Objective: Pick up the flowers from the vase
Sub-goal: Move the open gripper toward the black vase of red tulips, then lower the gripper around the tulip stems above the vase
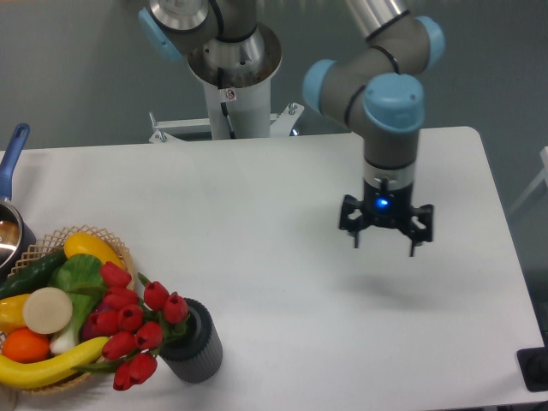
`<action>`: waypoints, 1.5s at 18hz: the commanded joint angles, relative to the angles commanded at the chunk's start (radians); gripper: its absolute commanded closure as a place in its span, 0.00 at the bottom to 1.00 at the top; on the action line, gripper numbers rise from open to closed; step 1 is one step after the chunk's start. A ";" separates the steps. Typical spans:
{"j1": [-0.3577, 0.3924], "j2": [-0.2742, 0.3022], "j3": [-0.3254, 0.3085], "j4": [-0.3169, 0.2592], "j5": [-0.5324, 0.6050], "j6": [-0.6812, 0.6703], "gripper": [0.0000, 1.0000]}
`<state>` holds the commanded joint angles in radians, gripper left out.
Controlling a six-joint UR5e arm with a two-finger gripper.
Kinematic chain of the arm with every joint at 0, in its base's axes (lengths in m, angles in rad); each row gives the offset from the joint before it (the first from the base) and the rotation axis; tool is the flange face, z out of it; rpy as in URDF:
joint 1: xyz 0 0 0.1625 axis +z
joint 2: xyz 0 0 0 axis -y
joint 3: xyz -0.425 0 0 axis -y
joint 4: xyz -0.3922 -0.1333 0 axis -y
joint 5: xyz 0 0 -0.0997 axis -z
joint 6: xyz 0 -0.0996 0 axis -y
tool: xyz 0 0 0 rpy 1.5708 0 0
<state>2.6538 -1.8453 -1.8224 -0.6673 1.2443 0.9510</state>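
Note:
The flowers (130, 321), a bunch of red tulip buds with green stems, lean leftward out of the vase (194, 347), a short dark grey ribbed cylinder near the table's front left. The buds hang over the edge of the wicker basket. My gripper (384, 241) hovers above the table at centre right, far to the right of the vase. Its fingers point down, spread apart, with nothing between them. A blue light glows on its wrist.
A wicker basket (118, 248) of toy vegetables stands at the front left, touching the tulips. A blue-handled pot (10, 180) sits at the left edge. The robot's white base column (231, 103) rises behind the table's far edge.

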 joint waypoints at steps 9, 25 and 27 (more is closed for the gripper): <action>-0.141 -0.017 0.029 0.023 -0.100 -0.005 0.00; -0.159 -0.054 0.066 0.032 -0.537 0.002 0.00; -0.178 -0.081 0.100 0.032 -0.542 0.002 0.00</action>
<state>2.4760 -1.9265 -1.7228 -0.6351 0.7026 0.9526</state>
